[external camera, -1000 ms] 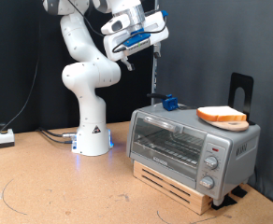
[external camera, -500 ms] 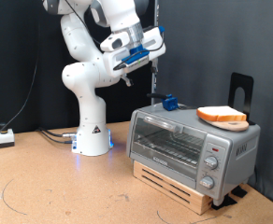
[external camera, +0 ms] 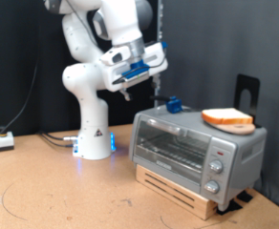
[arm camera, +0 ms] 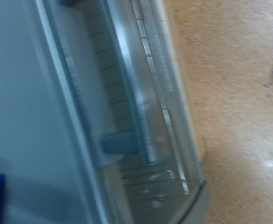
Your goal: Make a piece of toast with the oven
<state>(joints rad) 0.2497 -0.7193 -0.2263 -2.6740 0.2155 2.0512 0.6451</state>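
Note:
The oven (external camera: 192, 148) stands on a wooden pallet at the exterior view's right, with its glass door shut. The piece of toast (external camera: 227, 118) lies on a round wooden board on the oven's roof, at the right end. My gripper (external camera: 130, 84) hangs in the air above and to the left of the oven's left end, pointing down, and holds nothing that shows. The wrist view looks down on the oven's roof edge, door handle (arm camera: 136, 103) and glass. The fingers do not show there.
A small blue object (external camera: 173, 105) sits at the back of the oven's roof. A black stand (external camera: 246, 92) rises behind the oven. The robot's base (external camera: 94, 143) stands left of the oven. A cable box (external camera: 4, 140) lies at far left. Wooden tabletop (external camera: 53, 191) lies in front.
The gripper has come down and slightly leftwards, from high above the oven to just above its left end. The toast and oven have not moved.

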